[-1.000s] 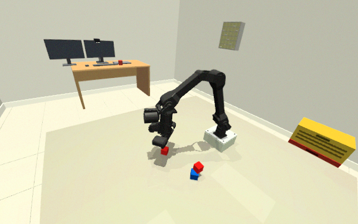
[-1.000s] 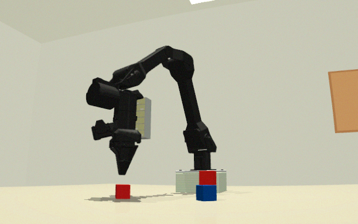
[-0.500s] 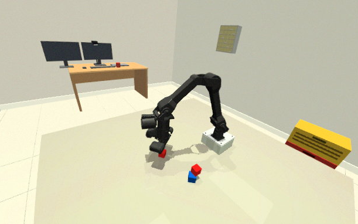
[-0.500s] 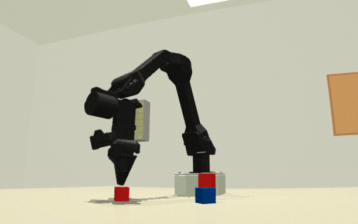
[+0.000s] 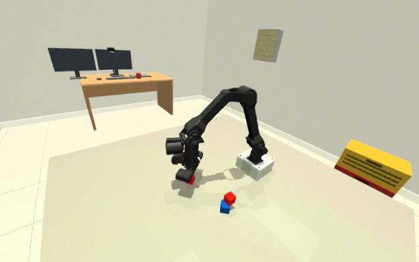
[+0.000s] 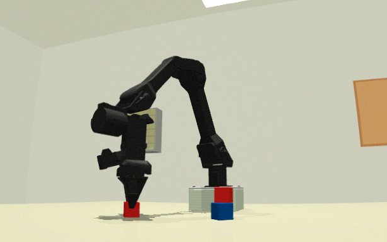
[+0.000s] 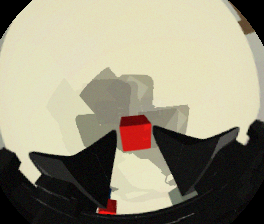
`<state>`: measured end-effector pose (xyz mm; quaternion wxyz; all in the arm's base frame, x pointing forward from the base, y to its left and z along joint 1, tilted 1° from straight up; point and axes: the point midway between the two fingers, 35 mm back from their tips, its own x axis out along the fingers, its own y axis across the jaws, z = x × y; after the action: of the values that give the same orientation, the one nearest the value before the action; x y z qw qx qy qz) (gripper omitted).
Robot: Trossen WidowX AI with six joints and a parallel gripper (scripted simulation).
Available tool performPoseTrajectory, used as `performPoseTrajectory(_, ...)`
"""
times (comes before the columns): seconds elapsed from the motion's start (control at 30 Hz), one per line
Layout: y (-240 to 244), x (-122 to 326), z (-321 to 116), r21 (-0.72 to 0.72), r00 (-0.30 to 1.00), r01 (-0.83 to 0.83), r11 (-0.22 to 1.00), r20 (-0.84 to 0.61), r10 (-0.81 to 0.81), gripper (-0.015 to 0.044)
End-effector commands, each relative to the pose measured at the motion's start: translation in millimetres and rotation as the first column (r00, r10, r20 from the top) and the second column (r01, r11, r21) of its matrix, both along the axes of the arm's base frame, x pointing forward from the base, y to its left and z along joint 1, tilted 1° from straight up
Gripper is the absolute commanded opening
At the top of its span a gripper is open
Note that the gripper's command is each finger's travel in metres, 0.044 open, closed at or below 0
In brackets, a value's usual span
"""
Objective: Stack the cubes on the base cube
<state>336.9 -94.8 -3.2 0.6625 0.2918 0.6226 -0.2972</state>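
Here the black arm arches up from its pale grey base block [image 5: 255,167] and drops its wrist straight down, the black claw [image 6: 132,203] straddling the loose red cube [image 6: 131,211] on the cream mat [image 5: 114,219]. Its fingers are partly closed around that cube, and I cannot tell whether they grip it. Well apart, another red cube [image 6: 223,194] sits atop the blue base cube [image 6: 222,211].

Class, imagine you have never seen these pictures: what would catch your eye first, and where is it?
The tall black jointed robot arm arches from its pale grey block base down to the mat, its gripper straddling a small loose red cube and closing on it. Right of that stands a little stack: a second red cube sitting on a blue base cube.
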Motion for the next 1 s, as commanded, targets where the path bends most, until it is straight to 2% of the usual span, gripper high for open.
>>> performPoseTrajectory(0.0, 1.4, -1.6, -4.0, 0.009, 1.0, 0.001, 1.0, -0.008, -0.001, 0.0107)
performPoseTrajectory(0.2, 1.2, -0.9, 0.4, 0.009, 1.0, 0.001, 1.0, -0.008, -0.001, 0.0105)
performPoseTrajectory(0.97, 1.8, -0.1, 72.3, 0.008, 1.0, 0.001, 1.0, -0.007, -0.001, 0.0105)
